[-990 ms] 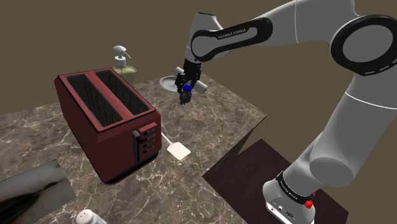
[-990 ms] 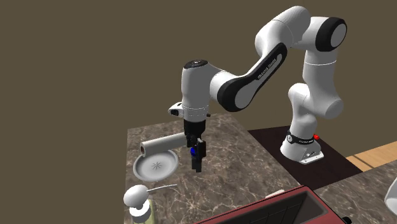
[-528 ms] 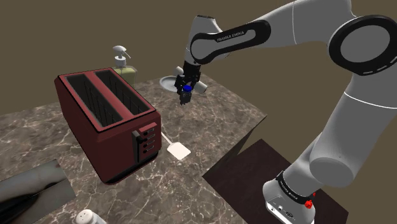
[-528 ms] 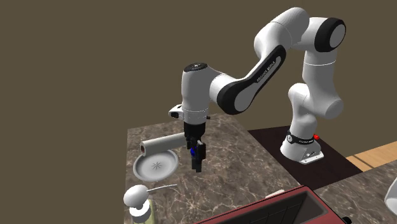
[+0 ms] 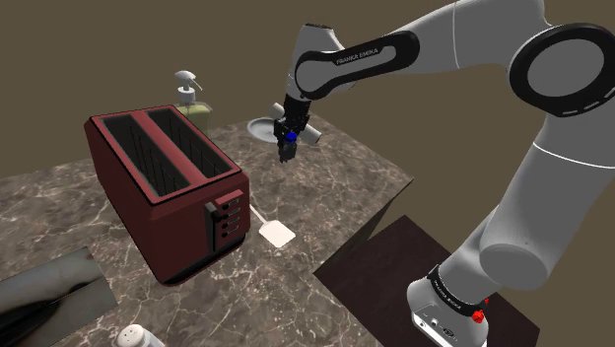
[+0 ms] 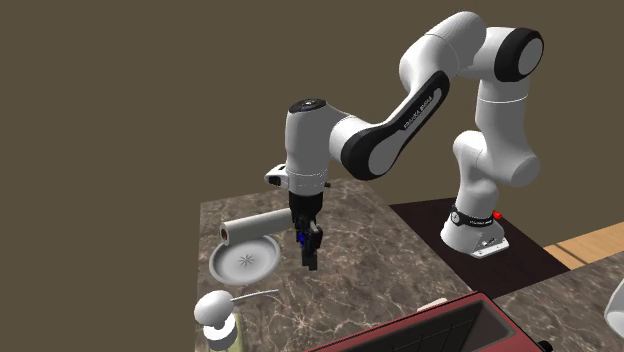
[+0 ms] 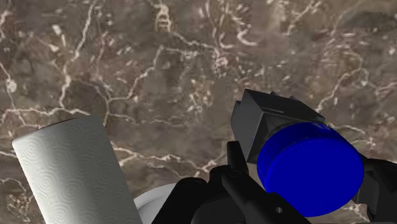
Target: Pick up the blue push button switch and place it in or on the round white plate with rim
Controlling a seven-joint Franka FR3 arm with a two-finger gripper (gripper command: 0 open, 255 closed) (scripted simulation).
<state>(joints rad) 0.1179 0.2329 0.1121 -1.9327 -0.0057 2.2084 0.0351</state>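
Home kitchen, dark veined marble counter (image 5: pixel 345 170), dark red two-slot toaster (image 5: pixel 168 182), pump soap bottle (image 5: pixel 196 106) behind it, paper towel roll (image 6: pixel 255 228) by a white plate (image 6: pixel 240 266), white spatula (image 5: pixel 278 234) near the toaster.
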